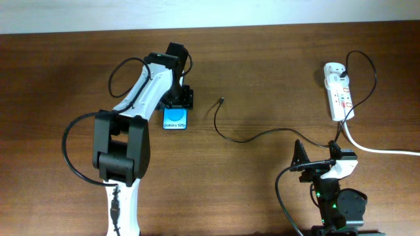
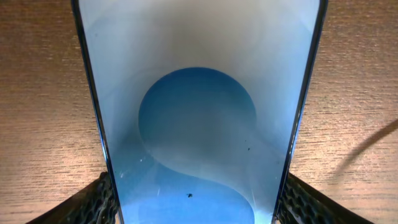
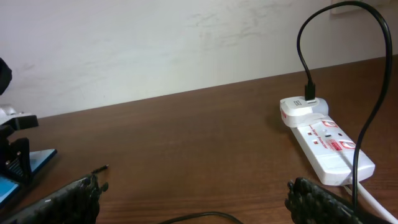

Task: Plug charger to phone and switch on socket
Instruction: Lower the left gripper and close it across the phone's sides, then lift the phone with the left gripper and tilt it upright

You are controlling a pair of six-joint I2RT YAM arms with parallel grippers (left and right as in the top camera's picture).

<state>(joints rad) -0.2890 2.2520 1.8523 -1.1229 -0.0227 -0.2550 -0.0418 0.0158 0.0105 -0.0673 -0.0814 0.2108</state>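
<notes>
The phone [image 1: 175, 118] lies on the table left of centre, its blue screen up. It fills the left wrist view [image 2: 199, 124]. My left gripper [image 1: 177, 99] is shut on the phone's middle, a finger on each long edge. The charger cable [image 1: 244, 137] curves across the table from the socket, and its plug tip [image 1: 222, 101] lies free to the right of the phone. The plug tip also shows in the right wrist view [image 3: 99, 168]. The white socket [image 1: 338, 92] lies at the far right, seen in the right wrist view too [image 3: 323, 140]. My right gripper [image 1: 318, 157] is open and empty near the front right.
A thick white cord [image 1: 374, 147] runs from the socket off the right edge. A white charger adapter [image 3: 303, 109] sits in the socket's far end. The pale wall edge [image 1: 210, 13] borders the table at the back.
</notes>
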